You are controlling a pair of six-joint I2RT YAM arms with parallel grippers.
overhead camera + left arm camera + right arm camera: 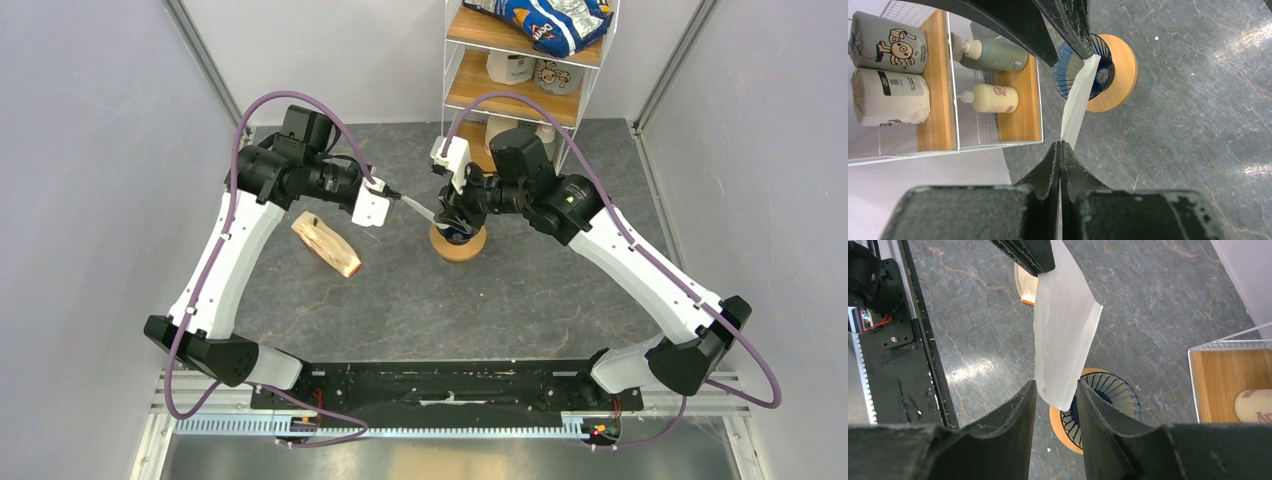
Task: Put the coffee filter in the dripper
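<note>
while the left gripper (pixel 1060 146) is shut tight on one end of the filter (pixel 1063 325), the paper hangs flat and slants down to the dripper (pixel 1113 395). the low end of the filter is over the edge of the dripper's mouth, low in the middle of the right wrist view. i cannot tell if it touches the blue ribs. the right gripper (pixel 1055 385) has its fingers apart, and the low end of the filter sits in the gap. the dripper sits on an orange ring (pixel 1120 75) in the middle of the top view. a paper stack (pixel 327 243) lies left of it, well apart.
</note>
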